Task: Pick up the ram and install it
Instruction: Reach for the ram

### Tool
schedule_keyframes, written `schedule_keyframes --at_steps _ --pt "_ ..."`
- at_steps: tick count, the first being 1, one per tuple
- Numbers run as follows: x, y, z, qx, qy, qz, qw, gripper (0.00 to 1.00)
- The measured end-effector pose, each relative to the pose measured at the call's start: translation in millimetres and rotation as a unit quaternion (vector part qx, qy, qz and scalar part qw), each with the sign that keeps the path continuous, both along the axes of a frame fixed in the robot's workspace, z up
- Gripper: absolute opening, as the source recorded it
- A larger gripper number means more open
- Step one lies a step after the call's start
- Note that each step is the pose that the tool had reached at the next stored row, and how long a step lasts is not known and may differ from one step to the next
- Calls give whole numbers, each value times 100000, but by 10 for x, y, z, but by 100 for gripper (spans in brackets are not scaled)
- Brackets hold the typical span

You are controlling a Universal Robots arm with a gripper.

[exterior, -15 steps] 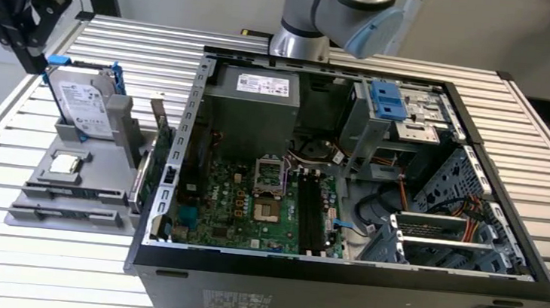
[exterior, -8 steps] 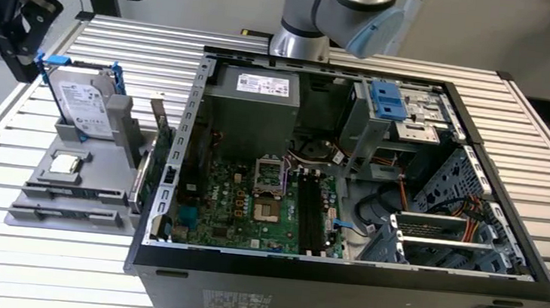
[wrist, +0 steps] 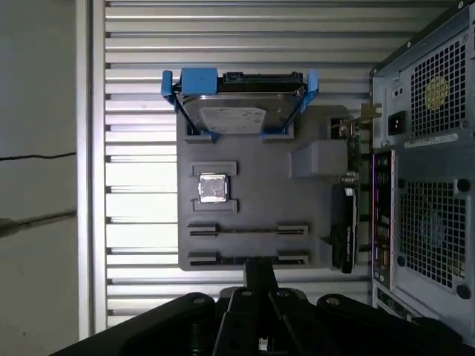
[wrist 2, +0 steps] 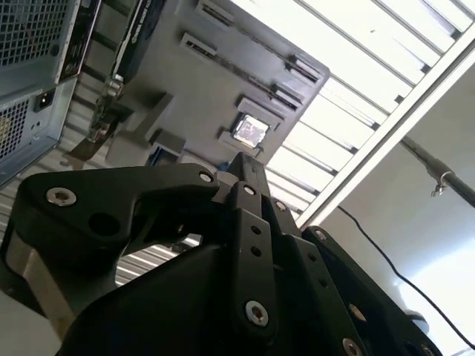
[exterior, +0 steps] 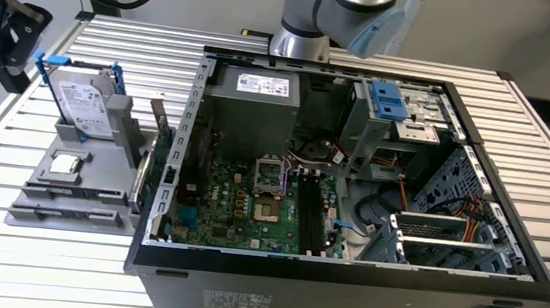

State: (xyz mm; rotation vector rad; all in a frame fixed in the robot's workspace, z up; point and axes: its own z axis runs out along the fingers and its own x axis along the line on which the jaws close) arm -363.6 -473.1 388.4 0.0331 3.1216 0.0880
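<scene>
Fingers (wrist: 260, 271) look pressed together, gripping nothing visible, poised above the gray holder's (wrist: 252, 167) end slot beside the computer case (wrist: 423, 148). Pick-up stage, apparently; grasping the ram demands opening and alignment.

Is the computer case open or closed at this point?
Open. In the exterior view the case lies with its side panel off, and the motherboard inside is exposed.

You have a worktop (exterior: 144, 47) of ribbed, matt silvery metal slats. The holder (wrist: 267, 185) on it looks like matt grey plastic. The hard drive (wrist: 234, 119) has a shiny metal face inside a glossy blue plastic frame (wrist: 199, 78). Your tool (wrist: 260, 268) is matt black, with bright metal screw heads (wrist 2: 256, 314).
</scene>
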Motion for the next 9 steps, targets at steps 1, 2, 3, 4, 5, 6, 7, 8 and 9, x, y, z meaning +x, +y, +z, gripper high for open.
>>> schedule_keyframes --at_steps 1,2,3,4,5,6,7,8,9 --pt "-3 -23 -1 0 1 54 100000 0" --pt "-6 -44 -2 4 -4 102 100000 0" --pt "-9 -68 -3 2 -2 154 100000 0" --pt "-12 -92 -4 3 -2 208 100000 0" --pt "-16 -115 -5 2 -1 258 100000 0" --pt "-18 -136 -7 1 0 299 100000 0" --pt "-19 -159 -8 0 0 346 99999 0" --pt "-21 -180 -9 2 0 388 99999 0" --pt "-21 -200 -11 1 -2 430 99999 0"
